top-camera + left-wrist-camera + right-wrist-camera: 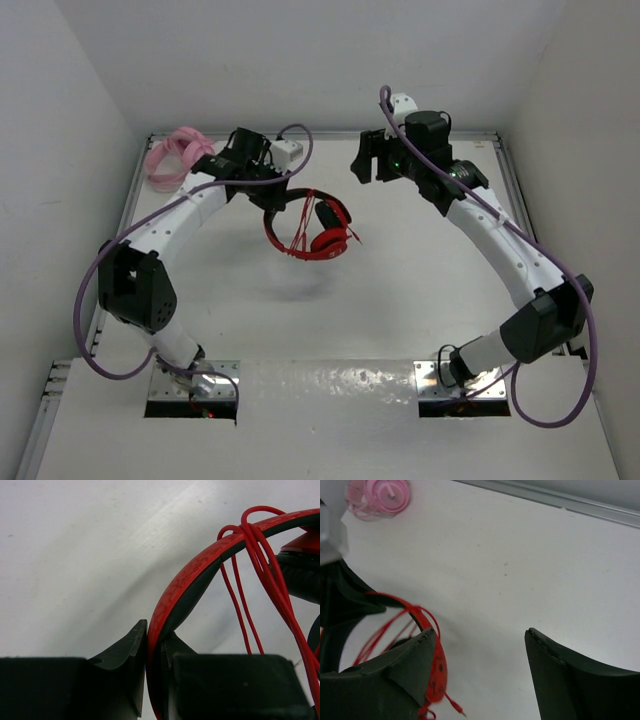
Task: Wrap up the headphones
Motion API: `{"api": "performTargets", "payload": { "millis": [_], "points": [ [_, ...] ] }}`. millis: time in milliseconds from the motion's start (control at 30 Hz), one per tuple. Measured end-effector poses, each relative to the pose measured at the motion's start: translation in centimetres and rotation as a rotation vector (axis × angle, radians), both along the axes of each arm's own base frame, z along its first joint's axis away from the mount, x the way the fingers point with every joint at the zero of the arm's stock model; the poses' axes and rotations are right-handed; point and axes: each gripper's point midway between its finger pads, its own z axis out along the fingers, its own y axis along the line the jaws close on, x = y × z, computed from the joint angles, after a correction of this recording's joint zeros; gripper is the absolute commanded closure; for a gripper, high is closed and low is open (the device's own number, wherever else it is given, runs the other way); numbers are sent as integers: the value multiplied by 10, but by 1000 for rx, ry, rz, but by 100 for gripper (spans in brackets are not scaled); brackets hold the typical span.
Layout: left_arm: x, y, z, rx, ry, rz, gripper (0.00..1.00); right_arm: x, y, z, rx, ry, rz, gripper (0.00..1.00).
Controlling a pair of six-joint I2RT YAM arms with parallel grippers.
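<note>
Hanging from the left fingers (136, 652), the headphones (312, 232) are seen left of centre in the top view, and a faint shadow is cast on the table (400, 300) below them. The headband (200, 565) is clamped between the left fingers, which are pressed together on it near its middle, as shown at the bottom of the left wrist view. From there the band is seen arching to the upper right of that frame, where part of a red ear cup (305, 542) is visible at the edge. The cord (260, 565) is looped over the band in several turns, and its strands are left hanging down the right side of the frame.

The right fingers (363, 165) are held wide apart with nothing between them; only bare table is seen through the gap in the right wrist view. In the top view they are placed above and to the right of the headphones, clear of them. In the lower left of the right wrist view, red loops of cord and part of the headphones are partly hidden behind one finger, and the cord's plug (456, 708) is seen at the bottom edge.

Pink headphones (175, 155) are laid on the table in the upper left of the top view.
</note>
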Motion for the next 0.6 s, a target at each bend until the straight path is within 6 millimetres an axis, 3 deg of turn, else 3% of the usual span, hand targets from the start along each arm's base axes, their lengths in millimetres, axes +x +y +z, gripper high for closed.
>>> {"api": "performTargets", "payload": {
  "millis": [133, 333, 467, 600],
  "points": [
    [24, 32, 7, 11, -40, 106, 100, -7, -13, -6, -30, -13, -22, 28],
    [54, 118, 14, 62, -105, 327, 100, -20, -22, -32, -64, -10, -19, 26],
    [52, 167, 24, 125, -156, 450, 100, -32, -28, -53, -85, -3, -12, 24],
    [33, 189, 26, 133, -167, 511, 100, -38, -35, -60, -98, -10, -14, 24]
  ]
}}
